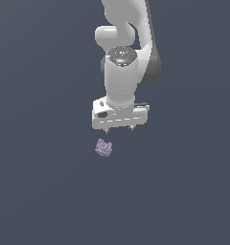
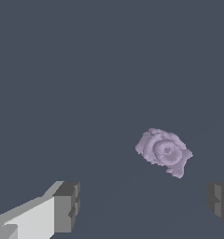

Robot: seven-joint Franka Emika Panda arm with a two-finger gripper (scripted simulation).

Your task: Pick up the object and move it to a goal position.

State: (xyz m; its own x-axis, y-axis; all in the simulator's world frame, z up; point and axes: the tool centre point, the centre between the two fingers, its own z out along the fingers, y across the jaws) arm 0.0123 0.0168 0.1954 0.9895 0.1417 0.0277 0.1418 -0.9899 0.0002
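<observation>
The object [image 1: 104,148] is a small pale lilac block with rough, faceted edges and a round raised ring on top, a dimple at the ring's centre in the wrist view [image 2: 164,151]. It lies alone on the flat, matte, dark grey-blue surface [image 1: 40,191], just below the gripper [image 1: 119,128] in the exterior view and slightly toward that view's left. The fingers [image 2: 67,205] are spread wide and hold nothing; the object lies apart from both grey pads. The arm [image 1: 120,72] is glossy white with rounded joints. Bare surface surrounds the object on every side.
</observation>
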